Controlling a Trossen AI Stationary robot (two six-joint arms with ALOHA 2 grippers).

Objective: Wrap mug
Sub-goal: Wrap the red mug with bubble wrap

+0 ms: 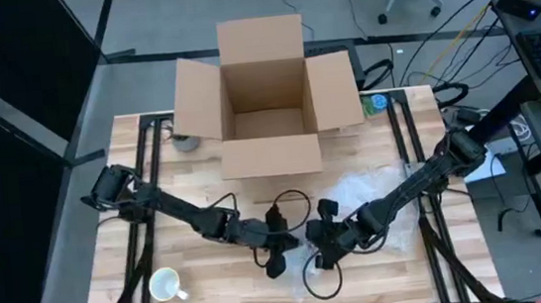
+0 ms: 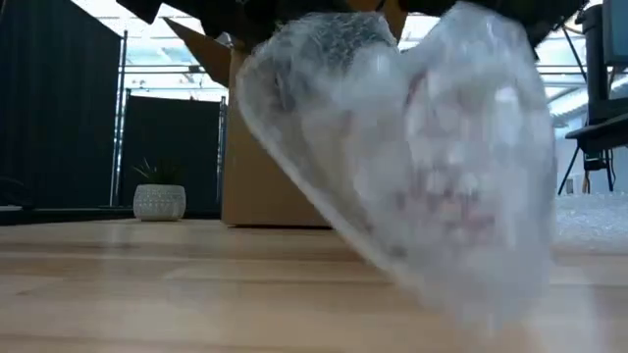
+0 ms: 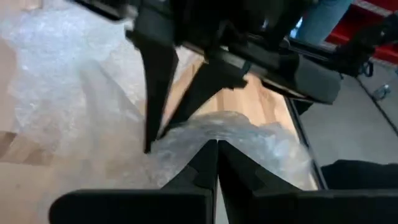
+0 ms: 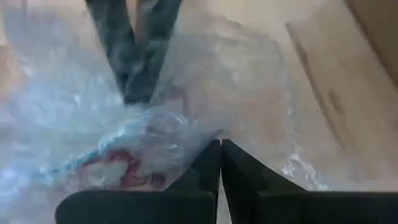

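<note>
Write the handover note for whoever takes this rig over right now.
Left gripper: shut on the bubble wrap, mid-table.
Right gripper: shut on the same bundle, facing the left.
Something red and white shows inside the wrap; I cannot tell whether it is a mug.
A white mug stands bare near the front-left table corner.
The open cardboard box waits at the back.
Left: finish the wrapping.

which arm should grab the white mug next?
Left, probably. The white mug sits on the left arm's side near the front table edge. Both grippers, left and right, are shut on the bubble wrap mid-table, so the left gripper must let go first.
</note>
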